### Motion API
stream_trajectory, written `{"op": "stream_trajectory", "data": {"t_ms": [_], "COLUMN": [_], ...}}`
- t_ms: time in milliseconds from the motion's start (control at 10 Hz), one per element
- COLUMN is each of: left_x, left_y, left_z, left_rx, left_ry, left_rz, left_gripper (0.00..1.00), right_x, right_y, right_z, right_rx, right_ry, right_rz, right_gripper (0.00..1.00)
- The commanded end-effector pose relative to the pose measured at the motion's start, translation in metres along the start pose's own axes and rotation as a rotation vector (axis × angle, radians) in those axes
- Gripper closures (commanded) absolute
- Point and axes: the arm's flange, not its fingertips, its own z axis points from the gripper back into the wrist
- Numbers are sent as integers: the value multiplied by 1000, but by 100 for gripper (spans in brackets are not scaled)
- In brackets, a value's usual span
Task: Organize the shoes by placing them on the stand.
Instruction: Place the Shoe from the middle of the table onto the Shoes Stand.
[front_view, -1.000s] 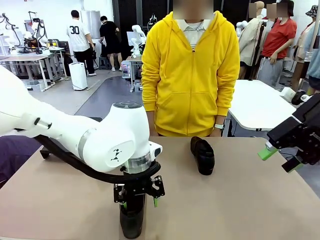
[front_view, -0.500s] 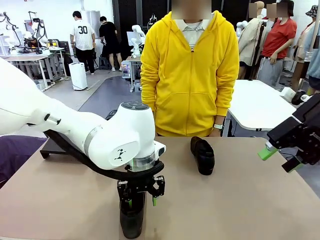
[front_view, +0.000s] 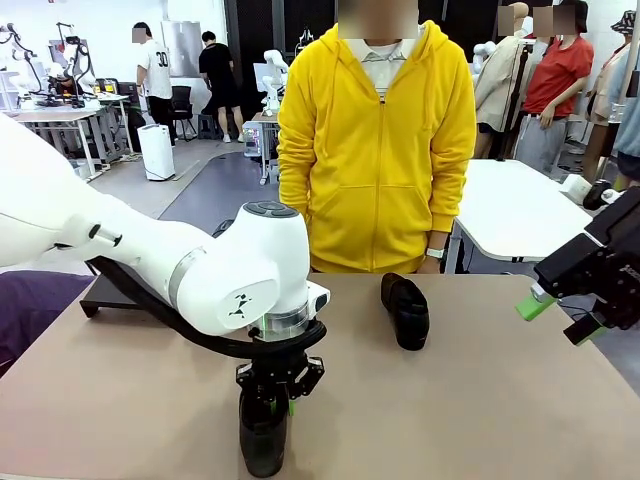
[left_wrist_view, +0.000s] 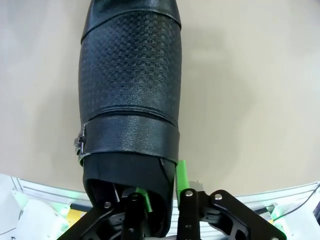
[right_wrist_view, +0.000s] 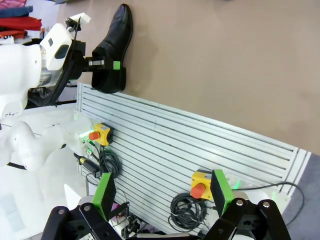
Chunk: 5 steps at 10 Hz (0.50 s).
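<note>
1. Black glossy leather marks the near shoe (front_view: 264, 445), which lies at the robot's edge of the counter (front_view: 480, 420). Its long axis runs near to far, with the heel end closest to the robot.
2. The left end effector (front_view: 270, 398) is closing from above on the rim of that shoe's heel opening. In the left wrist view one green pad (left_wrist_view: 145, 200) is seen inside the opening and the other outside, against the side wall.
3. A second shoe (front_view: 407, 312) lies farther off, right of centre, just before the person (front_view: 378, 150).
4. The right end effector (front_view: 558, 318) is held released beyond the counter's right side, with nothing between its fingers.
5. The stand (front_view: 105, 292) is glimpsed behind the left arm, at the counter's far left. It lies leftward and away from the near shoe, and the left arm is judged the nearer one.
</note>
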Motion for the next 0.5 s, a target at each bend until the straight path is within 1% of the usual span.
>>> {"op": "stream_trajectory", "data": {"t_ms": [0, 200, 400], "left_x": [2, 1, 3], "left_y": [-4, -3, 0], "left_z": [2, 3, 5], "left_rx": [39, 44, 44], "left_ry": [-16, -3, 13], "left_rz": [18, 13, 33], "left_gripper": [100, 100, 100], "right_x": [1, 1, 1], "right_y": [-1, -1, -1], "right_z": [2, 2, 2], "right_rx": [16, 16, 16], "right_ry": [-1, -1, -1], "right_rz": [21, 21, 21], "right_gripper": [0, 0, 0]}}
